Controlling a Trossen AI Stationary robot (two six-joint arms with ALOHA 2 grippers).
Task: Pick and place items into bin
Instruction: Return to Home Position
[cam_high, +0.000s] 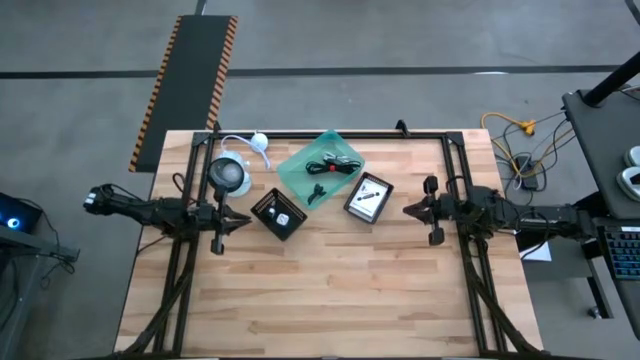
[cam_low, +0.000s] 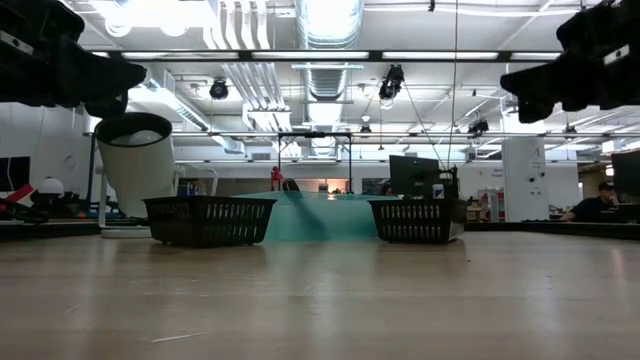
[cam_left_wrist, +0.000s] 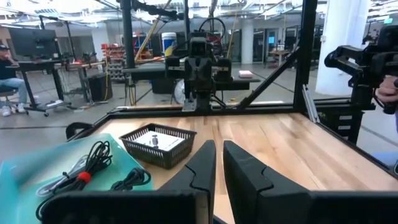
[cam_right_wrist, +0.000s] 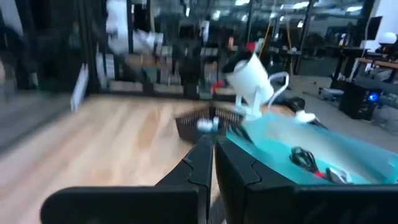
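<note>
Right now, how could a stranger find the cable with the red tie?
On the wooden table, find the teal bin. The black cable is the larger bundle in it; unlike the small dark cord beside it, it has a red tie.

- Open workshop hall under exposed silver ceiling ducts (cam_low: 325, 20) and bright strip lights (cam_low: 150, 12).
- Smooth grey floor (cam_high: 400, 40), crossed by a dark line.
- Black mat (cam_high: 195, 70) with orange-striped edges, lying just beyond the pale wooden table (cam_high: 330, 300).
- Yellow cable (cam_high: 515, 130) looped on the floor beside a dark desk (cam_high: 600, 140).
- White pillar (cam_low: 522, 170) far back; seated person (cam_left_wrist: 5, 74) at a distant workbench (cam_left_wrist: 43, 64).
</note>
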